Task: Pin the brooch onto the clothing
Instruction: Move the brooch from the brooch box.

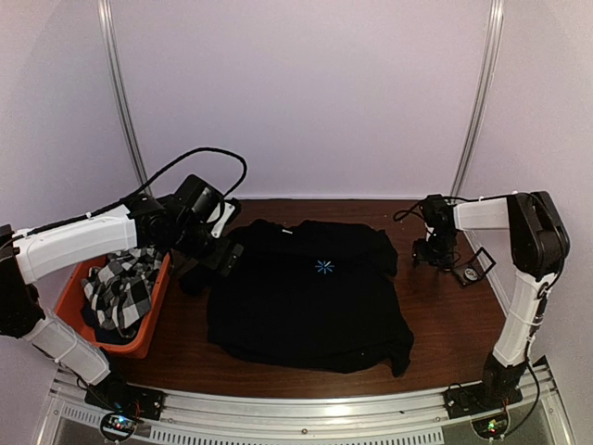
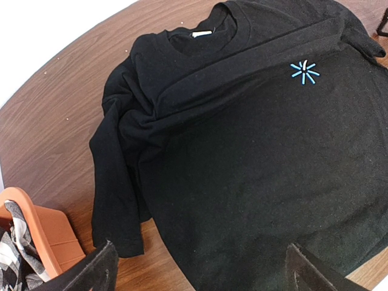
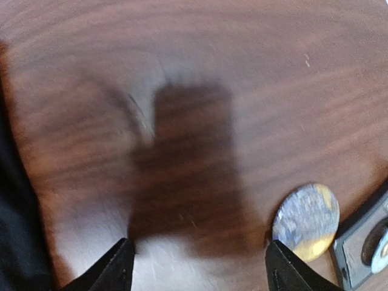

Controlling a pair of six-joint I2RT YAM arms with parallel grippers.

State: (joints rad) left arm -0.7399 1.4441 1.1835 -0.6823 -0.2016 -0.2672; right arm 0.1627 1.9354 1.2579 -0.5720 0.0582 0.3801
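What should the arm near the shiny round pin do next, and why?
Probably slide the right gripper sideways over the round brooch and lower: its jaws stand open and empty, and the brooch lies on the table beside one finger.

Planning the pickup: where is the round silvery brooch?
The brooch lies on the wooden table, lower right in the right wrist view, beside a black square case.
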